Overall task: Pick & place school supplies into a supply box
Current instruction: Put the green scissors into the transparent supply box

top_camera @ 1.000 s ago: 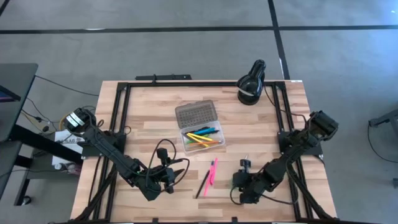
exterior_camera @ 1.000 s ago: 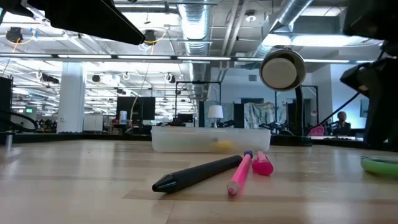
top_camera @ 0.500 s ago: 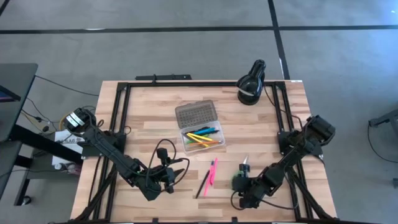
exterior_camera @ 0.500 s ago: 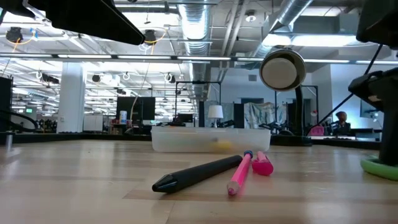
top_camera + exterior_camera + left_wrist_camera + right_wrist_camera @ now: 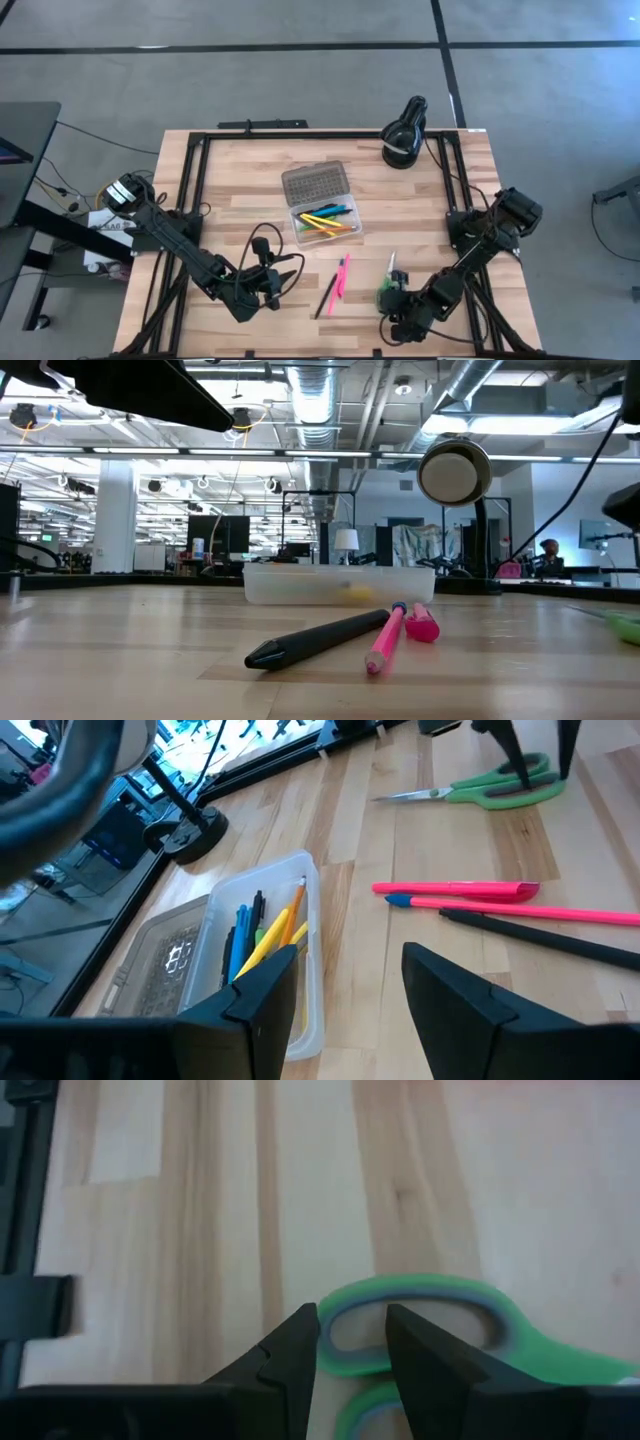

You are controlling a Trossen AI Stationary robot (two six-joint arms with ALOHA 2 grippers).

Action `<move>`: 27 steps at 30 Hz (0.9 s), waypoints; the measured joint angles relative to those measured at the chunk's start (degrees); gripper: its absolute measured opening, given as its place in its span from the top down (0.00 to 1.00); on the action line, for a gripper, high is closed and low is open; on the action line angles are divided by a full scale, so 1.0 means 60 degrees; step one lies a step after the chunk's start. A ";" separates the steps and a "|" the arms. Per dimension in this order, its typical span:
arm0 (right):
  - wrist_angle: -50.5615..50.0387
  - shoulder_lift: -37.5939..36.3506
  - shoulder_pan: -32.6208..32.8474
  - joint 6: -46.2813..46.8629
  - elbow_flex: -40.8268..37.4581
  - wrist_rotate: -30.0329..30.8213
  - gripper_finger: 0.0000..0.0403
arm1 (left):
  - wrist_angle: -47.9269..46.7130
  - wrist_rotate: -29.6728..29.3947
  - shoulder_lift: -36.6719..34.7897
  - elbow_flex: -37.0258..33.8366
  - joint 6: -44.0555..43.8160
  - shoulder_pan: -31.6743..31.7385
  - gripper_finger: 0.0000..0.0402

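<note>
Right wrist view shows the right gripper (image 5: 350, 1345) with fingers apart, straddling a handle loop of the green scissors (image 5: 420, 1335) lying near-right on the table (image 5: 240, 200). Best to close squarely before lifting toward the supply box (image 5: 322, 205). The left gripper (image 5: 283, 282) waits partly open.

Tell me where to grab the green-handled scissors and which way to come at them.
Grip the scissors by a green handle loop, coming from straight above. They lie flat on the table, so only the raised loop rims give purchase; the thin blades probably would not. The right pincer already stands open at one loop.
</note>
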 joint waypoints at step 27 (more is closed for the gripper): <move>-0.5291 0.0047 0.1203 0.3602 0.1993 0.0692 0.71 | -0.0096 0.0159 0.0000 0.0000 0.0149 0.0354 0.56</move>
